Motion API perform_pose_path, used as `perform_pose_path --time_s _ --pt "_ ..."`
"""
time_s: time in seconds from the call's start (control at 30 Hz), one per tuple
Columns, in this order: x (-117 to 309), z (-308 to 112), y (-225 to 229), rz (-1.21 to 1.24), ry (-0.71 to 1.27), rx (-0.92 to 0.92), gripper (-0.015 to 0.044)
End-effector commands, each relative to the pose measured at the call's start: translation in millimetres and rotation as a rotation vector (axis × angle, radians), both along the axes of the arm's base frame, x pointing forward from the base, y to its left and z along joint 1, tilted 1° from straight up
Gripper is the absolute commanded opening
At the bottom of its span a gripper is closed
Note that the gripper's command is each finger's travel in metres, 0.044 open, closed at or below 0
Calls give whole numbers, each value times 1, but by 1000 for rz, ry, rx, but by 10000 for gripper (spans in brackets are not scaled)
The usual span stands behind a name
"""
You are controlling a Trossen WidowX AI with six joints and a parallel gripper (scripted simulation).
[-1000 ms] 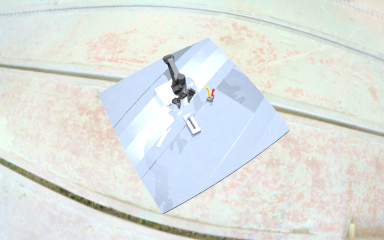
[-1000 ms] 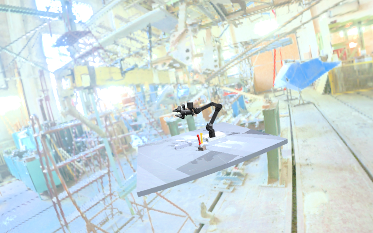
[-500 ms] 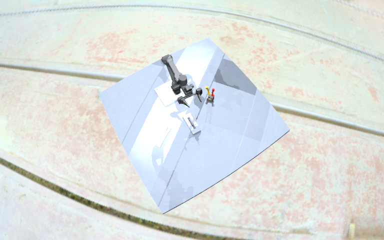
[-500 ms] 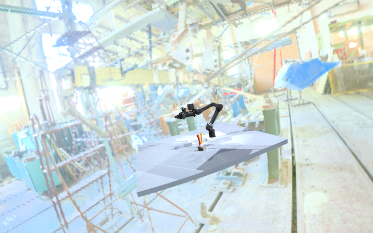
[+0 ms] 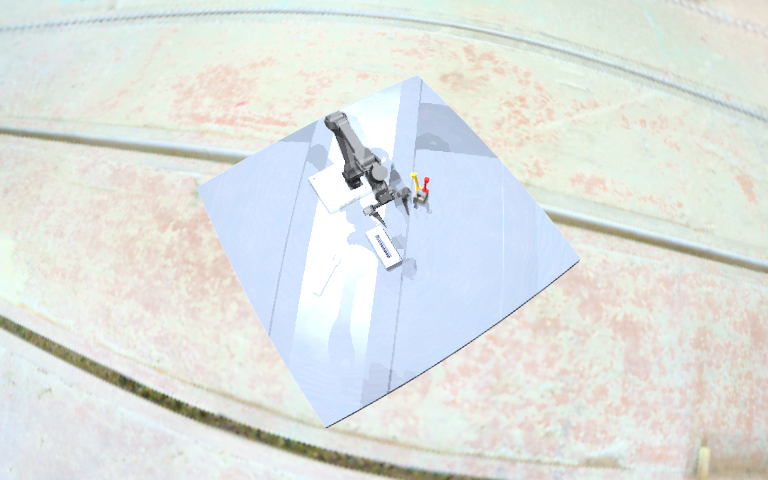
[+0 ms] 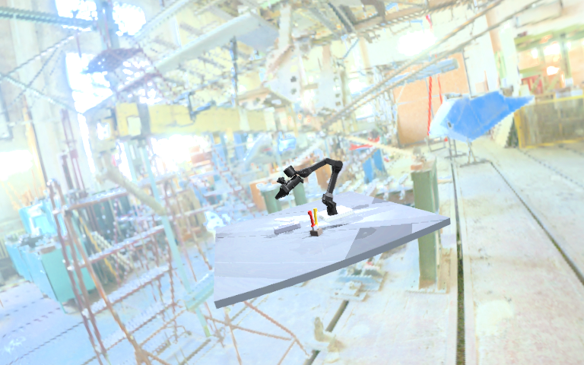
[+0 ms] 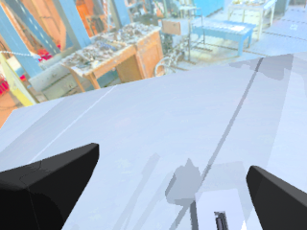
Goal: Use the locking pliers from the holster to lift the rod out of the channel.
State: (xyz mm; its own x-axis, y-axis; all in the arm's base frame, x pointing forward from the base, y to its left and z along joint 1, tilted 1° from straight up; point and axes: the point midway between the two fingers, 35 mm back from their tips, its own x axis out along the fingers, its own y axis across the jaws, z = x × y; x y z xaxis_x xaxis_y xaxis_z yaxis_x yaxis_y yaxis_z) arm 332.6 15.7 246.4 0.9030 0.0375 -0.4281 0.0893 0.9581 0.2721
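My arm (image 5: 353, 144) (image 6: 334, 174) arches up from its base and reaches forward, wrist tilted down, my gripper (image 5: 397, 221) (image 6: 278, 194) (image 7: 175, 163) aloft with its two dark fingers spread wide and nothing between them.

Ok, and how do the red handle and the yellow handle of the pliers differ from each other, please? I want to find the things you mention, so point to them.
The red handle (image 5: 425, 183) (image 6: 310, 217) ends in a wide, knob-like top, while the yellow handle (image 5: 416, 181) (image 6: 315, 216) looks slimmer. In the exterior view the yellow handle stands nearly upright, whereas the red handle tilts to the image's left. Both rise from the same small holster (image 5: 420, 198) (image 6: 315, 233), and the open gripper (image 5: 397, 221) (image 6: 277, 197) holds neither.
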Motion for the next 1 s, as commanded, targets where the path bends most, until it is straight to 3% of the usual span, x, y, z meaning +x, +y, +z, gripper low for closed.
perform_pose_path --time_s 0.0,0.27,0.97 --pt "-42 -79 20 -263 692 271 440" --pt "-87 -93 25 -550 1052 321 440" --pt "-84 -93 34 -554 1058 321 440"
